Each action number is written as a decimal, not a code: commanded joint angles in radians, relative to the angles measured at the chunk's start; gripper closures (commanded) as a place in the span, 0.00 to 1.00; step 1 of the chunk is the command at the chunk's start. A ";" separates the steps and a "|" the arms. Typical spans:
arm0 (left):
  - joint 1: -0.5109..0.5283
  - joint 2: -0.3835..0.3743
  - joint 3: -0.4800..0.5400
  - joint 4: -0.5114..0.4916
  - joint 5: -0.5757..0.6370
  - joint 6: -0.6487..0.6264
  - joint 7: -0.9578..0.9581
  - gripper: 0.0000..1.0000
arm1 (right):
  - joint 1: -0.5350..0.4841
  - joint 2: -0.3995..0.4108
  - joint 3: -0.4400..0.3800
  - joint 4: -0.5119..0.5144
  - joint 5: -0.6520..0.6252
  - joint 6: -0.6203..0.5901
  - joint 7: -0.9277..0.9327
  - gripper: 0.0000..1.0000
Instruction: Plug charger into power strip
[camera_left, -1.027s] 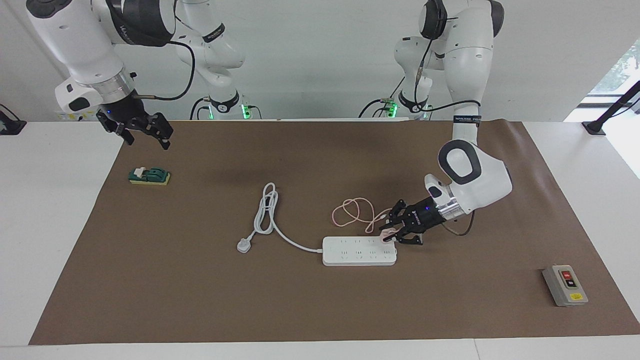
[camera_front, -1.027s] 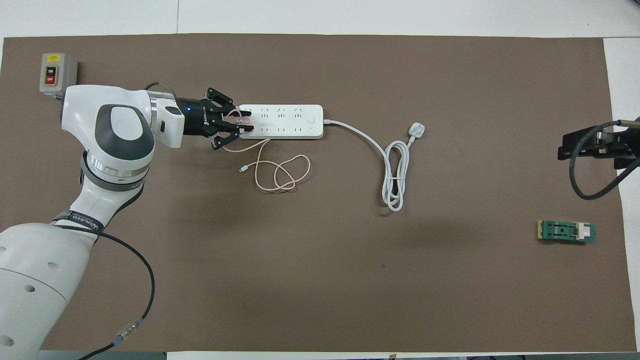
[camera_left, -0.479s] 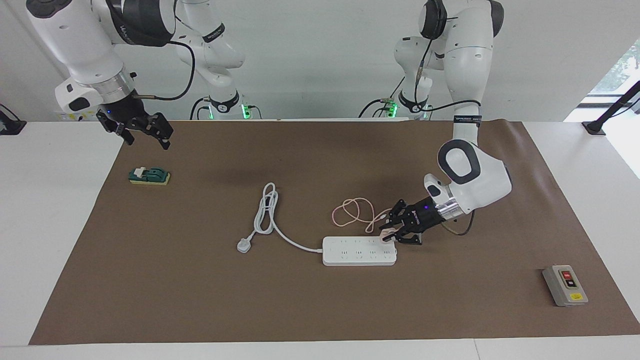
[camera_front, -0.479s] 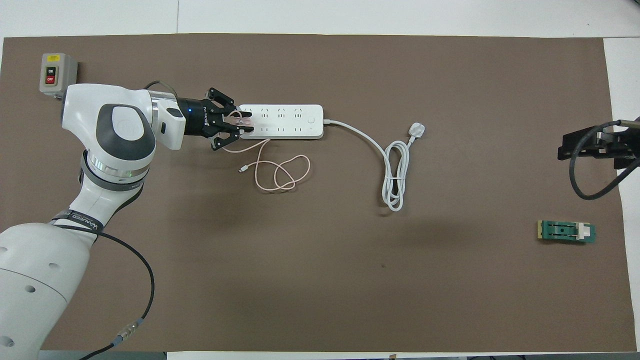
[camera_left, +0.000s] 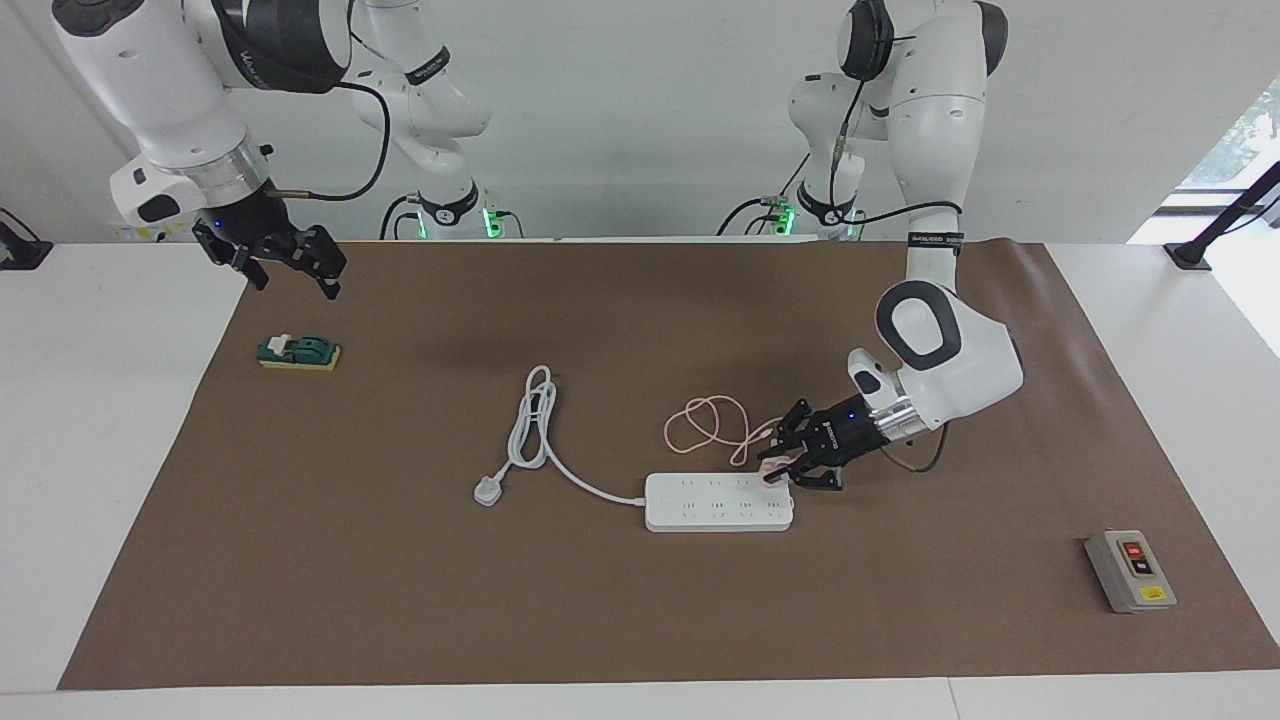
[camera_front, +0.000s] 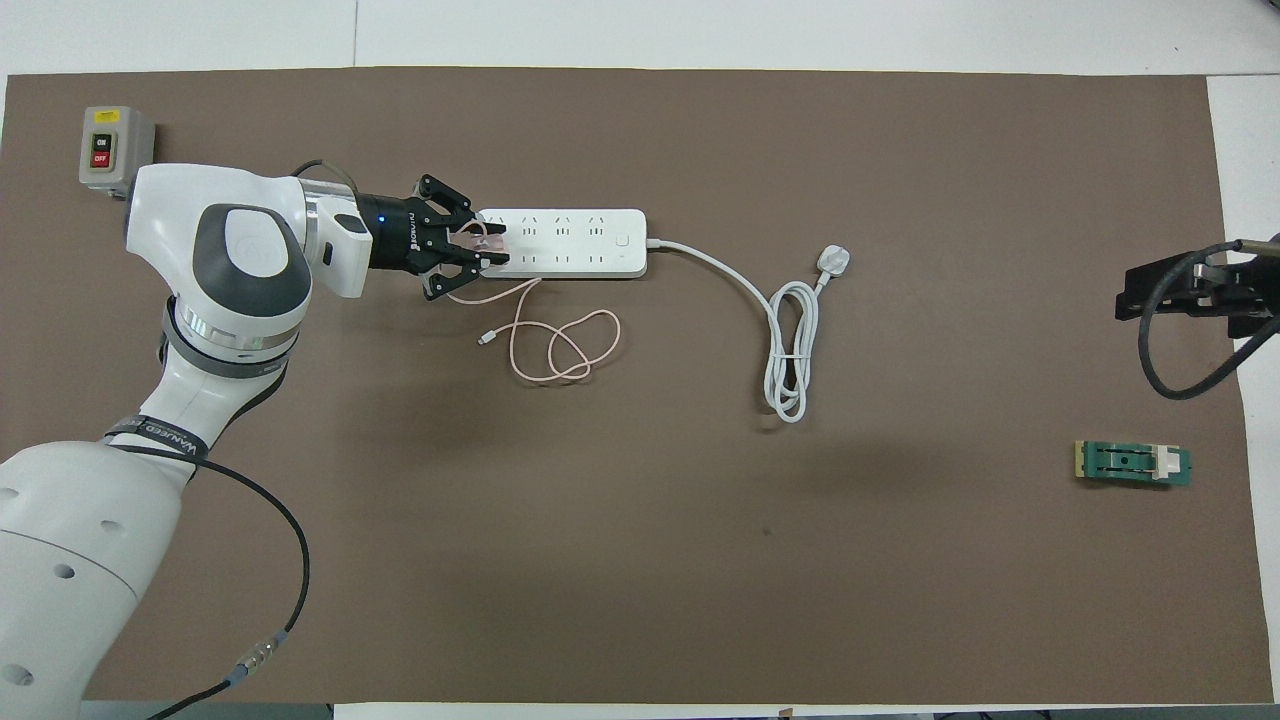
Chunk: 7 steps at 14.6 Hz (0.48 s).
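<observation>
So the biggest thing here is the tabletop (camera_left: 120, 420), white, with a big brown mat (camera_left: 620, 600) covering most of it. Everything sits on that mat.

The power strip (camera_left: 700, 510) lies flat around the middle of the mat, a bit toward the left arm's end. Its thick grey-white cord (camera_left: 590, 487) runs off toward the right arm's end, loops up into a bundle, and ends in a three-pin plug (camera_left: 488, 492) lying loose on the mat.

The left pincer (camera_left: 775, 474) is down low at the end of the strip that points to the left arm's side, clamped together on the charger (camera_front: 487, 244). The little pink cube sits right over the end sockets of the strip, on the row nearer the robots. Can't honestly tell if the prongs are in or just resting on top. Its thin pink cable (camera_left: 705, 425) trails back toward the robots in a couple of loose loops on the mat, free end lying just beside the strip.

The right pincer (camera_left: 290, 262) is parked up in the air over the middle of the mat's edge at its own end, fingers apart, holding nothing. That arm is just waiting.

Smaller stuff: a grey box with red and black buttons (camera_left: 1130, 570) at the left arm's end, farther from the robots than the strip, and a small green switch block (camera_left: 298, 352) on the mat near the right pincer.
</observation>
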 joint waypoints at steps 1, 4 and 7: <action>0.013 0.041 -0.002 0.043 0.015 -0.030 0.020 1.00 | -0.009 -0.007 0.007 0.002 -0.018 -0.018 -0.013 0.00; 0.016 0.041 -0.002 0.046 0.015 -0.051 0.020 1.00 | -0.009 -0.007 0.007 0.002 -0.017 -0.018 -0.013 0.00; 0.031 0.041 -0.001 0.051 0.018 -0.074 0.020 1.00 | -0.009 -0.007 0.007 0.002 -0.017 -0.018 -0.013 0.00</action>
